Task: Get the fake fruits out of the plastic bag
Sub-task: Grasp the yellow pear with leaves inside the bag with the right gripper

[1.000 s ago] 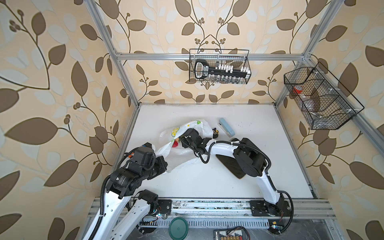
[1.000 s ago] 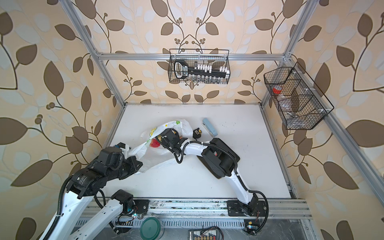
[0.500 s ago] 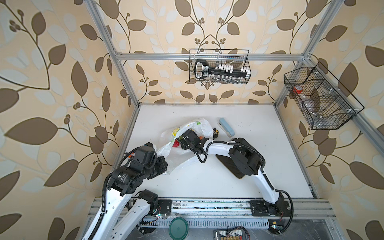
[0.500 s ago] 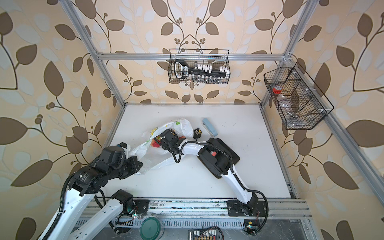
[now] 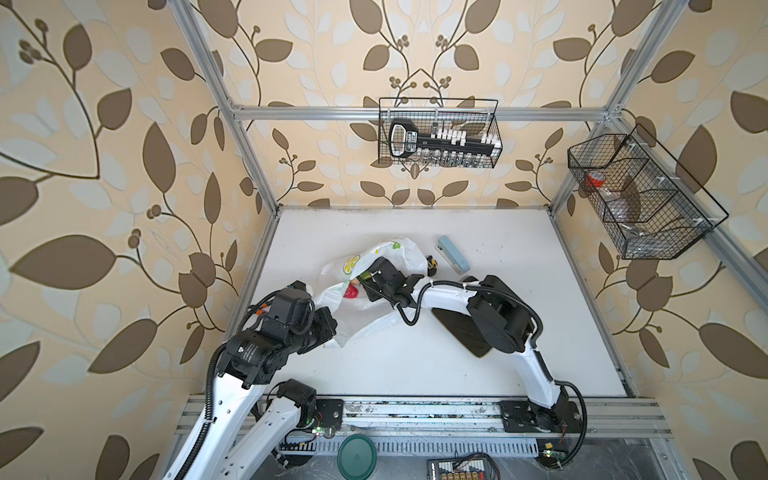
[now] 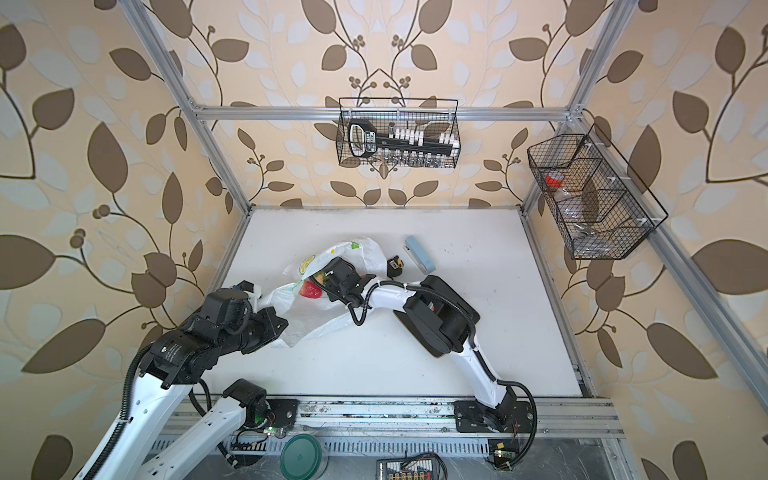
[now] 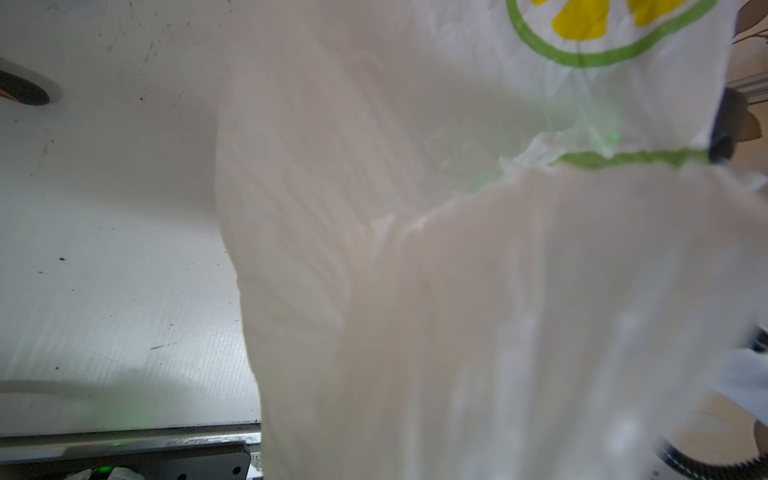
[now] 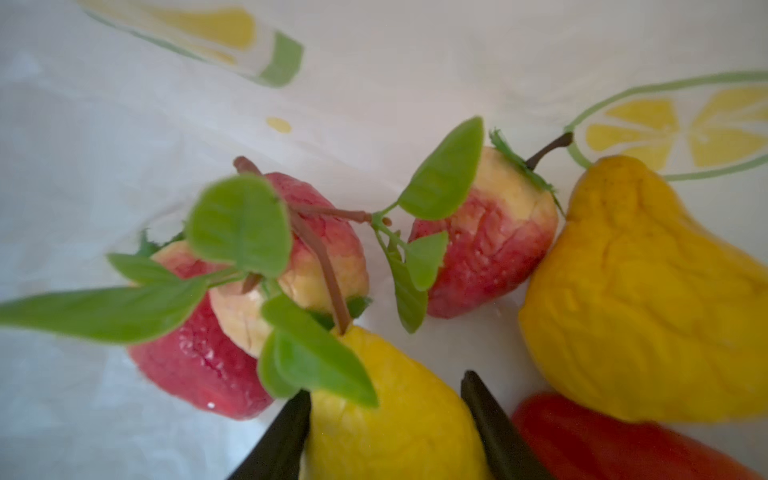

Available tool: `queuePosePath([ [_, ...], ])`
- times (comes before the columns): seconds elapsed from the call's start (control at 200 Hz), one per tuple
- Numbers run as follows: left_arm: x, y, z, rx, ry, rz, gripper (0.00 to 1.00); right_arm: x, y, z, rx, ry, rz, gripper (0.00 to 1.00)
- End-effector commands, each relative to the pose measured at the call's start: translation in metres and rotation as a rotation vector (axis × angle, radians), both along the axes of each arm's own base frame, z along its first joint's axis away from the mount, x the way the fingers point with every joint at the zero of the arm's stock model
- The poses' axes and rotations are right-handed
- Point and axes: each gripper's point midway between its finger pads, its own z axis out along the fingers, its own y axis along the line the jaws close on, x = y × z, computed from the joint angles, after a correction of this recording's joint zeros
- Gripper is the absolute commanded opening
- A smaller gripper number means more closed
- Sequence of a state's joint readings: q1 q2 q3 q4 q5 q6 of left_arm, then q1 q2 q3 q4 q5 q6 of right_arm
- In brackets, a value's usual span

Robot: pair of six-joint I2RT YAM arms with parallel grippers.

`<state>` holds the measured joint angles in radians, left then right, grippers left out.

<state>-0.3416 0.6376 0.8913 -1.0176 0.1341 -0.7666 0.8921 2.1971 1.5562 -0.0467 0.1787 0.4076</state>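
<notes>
On the white table (image 5: pixel 415 374) the plastic bag (image 5: pixel 399 257) is spread crumpled, one edge pinched in the tightly closed left gripper (image 5: pixel 330 328). Inside it — beside strawberries (image 8: pixel 486 245) and pear (image 8: pixel 644 291) (right wrist view) — the lemon (image 8: pixel 395 432) is clasped between the right gripper (image 8: pixel 386 384)'s jaws.

left arm (image 5: pixel 253 353) reaches inward; left gripper (image 5: pixel 332 329) clamps plastic bag (image 5: pixel 365 318) edge | right arm (image 5: pixel 498 316) folds at elbow; right gripper (image 8: pixel 386 384) jaws press both sides of lemon (image 8: pixel 399 440)
</notes>
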Motion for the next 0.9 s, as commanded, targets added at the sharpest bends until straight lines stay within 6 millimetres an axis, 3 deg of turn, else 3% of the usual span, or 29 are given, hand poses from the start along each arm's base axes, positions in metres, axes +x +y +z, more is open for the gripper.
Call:
queuePosePath([
  [0.0,0.014,0.0,0.001,-0.023,-0.032,0.063,0.0,-0.025,-0.001,0.027,0.072,0.085,0.022,0.47],
  [0.21,0.027,0.005,0.006,-0.04,-0.064,0.137,0.0,-0.062,-0.017,0.049,0.088,0.163,0.071,0.47],
  [0.415,0.033,0.014,0.014,-0.023,-0.094,0.196,0.0,-0.084,-0.044,0.054,-0.03,0.198,0.085,0.45],
  [0.535,0.034,0.012,0.011,-0.027,-0.086,0.195,0.0,-0.089,-0.048,0.039,-0.091,0.222,0.09,0.44],
  [0.74,0.027,0.01,0.0,0.0,-0.04,0.148,0.0,-0.093,-0.032,0.001,-0.134,0.259,0.113,0.44],
  [0.895,0.017,0.019,-0.016,0.111,-0.01,0.096,0.0,-0.093,-0.024,-0.016,-0.107,0.286,0.134,0.51],
])
